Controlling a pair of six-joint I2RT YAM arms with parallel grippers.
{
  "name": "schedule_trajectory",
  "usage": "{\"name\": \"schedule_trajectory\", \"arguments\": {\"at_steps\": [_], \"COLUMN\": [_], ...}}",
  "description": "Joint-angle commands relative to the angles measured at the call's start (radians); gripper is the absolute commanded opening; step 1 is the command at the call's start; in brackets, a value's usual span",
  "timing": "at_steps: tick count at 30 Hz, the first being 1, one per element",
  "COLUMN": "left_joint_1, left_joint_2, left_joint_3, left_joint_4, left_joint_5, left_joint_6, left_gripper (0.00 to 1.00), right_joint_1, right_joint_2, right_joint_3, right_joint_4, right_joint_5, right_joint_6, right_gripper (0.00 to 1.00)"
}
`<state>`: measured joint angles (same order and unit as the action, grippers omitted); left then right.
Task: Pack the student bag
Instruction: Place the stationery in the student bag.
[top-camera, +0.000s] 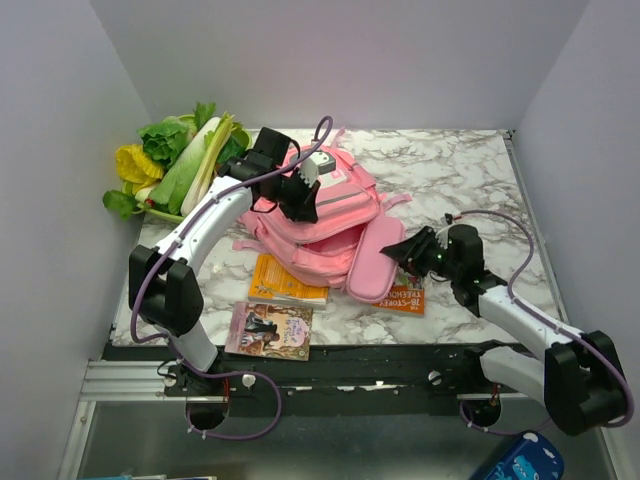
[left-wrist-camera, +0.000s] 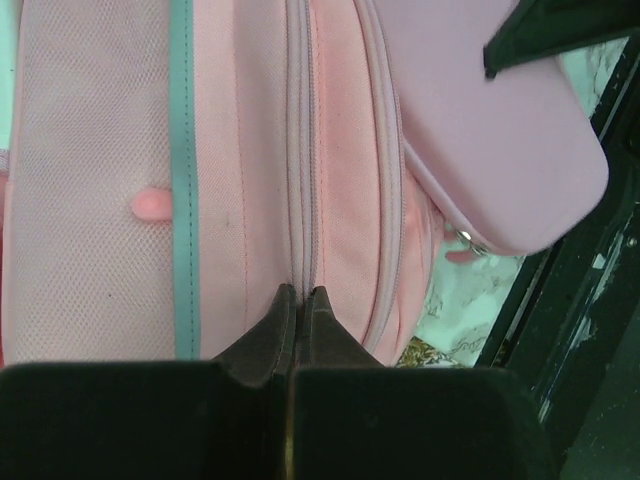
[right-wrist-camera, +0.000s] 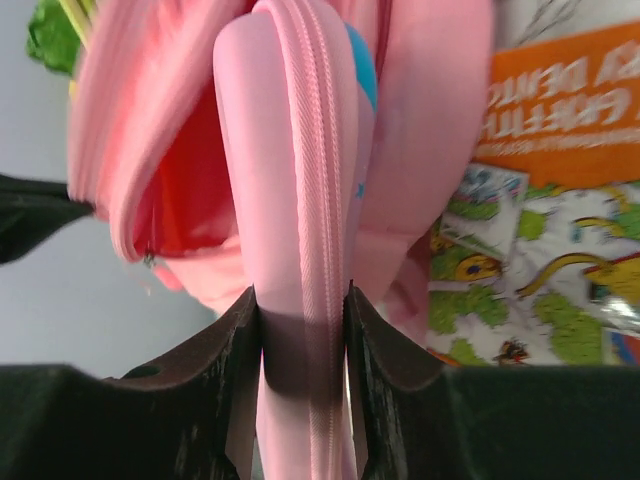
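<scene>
The student bag (top-camera: 325, 205), a large pink backpack, lies mid-table. My left gripper (top-camera: 300, 198) rests on its top. In the left wrist view the jaws (left-wrist-camera: 300, 293) are closed together on the bag's zipper seam (left-wrist-camera: 298, 150), pinching it. My right gripper (top-camera: 408, 252) is shut on the long side of an oblong pink pencil case (top-camera: 373, 262), which lies along the bag's right side. In the right wrist view the case (right-wrist-camera: 300, 150) stands between the fingers, pointing at the bag's opening with its red inside (right-wrist-camera: 185, 200). The case also shows in the left wrist view (left-wrist-camera: 490, 130).
An orange book (top-camera: 288, 281) lies before the bag, and a purple-covered book (top-camera: 268, 330) sits at the near edge. Another orange book (top-camera: 406, 298) lies under my right gripper and shows in the right wrist view (right-wrist-camera: 560, 110). Leafy vegetables (top-camera: 180, 160) are piled at the back left.
</scene>
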<state>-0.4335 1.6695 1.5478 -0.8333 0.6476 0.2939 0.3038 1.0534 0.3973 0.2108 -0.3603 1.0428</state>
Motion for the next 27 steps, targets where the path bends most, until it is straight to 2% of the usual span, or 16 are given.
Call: {"name": "schedule_trajectory", "arguments": {"at_steps": [1, 6, 10, 17, 22, 27], "left_joint_1": [-0.017, -0.017, -0.017, -0.017, -0.017, -0.017], "left_joint_2": [-0.083, -0.119, -0.116, -0.105, -0.106, -0.090], "left_joint_3": [0.011, -0.025, -0.026, -0.009, -0.012, 0.000], "left_joint_4": [0.163, 0.194, 0.117, -0.050, -0.073, -0.079], "left_joint_5": [0.130, 0.171, 0.236, 0.267, 0.274, 0.288], "left_joint_6": [-0.058, -0.059, 0.010, 0.132, 0.152, 0.151], "left_gripper": [0.00, 0.00, 0.00, 0.00, 0.00, 0.00], "right_joint_1": [0.060, 0.061, 0.061, 0.063, 0.084, 0.184], "right_joint_2": [0.083, 0.220, 0.301, 0.430, 0.508, 0.609], "right_joint_3": [0.057, 0.077, 0.152, 0.356, 0.442, 0.515], "right_joint_4": [0.094, 0.192, 0.225, 0.153, 0.168, 0.142], "right_joint_5": [-0.204, -0.295, -0.284, -0.021, 0.119, 0.245], "right_joint_6": [0.108, 0.195, 0.207, 0.195, 0.194, 0.204], "right_gripper": [0.18, 0.16, 0.15, 0.15, 0.14, 0.13]}}
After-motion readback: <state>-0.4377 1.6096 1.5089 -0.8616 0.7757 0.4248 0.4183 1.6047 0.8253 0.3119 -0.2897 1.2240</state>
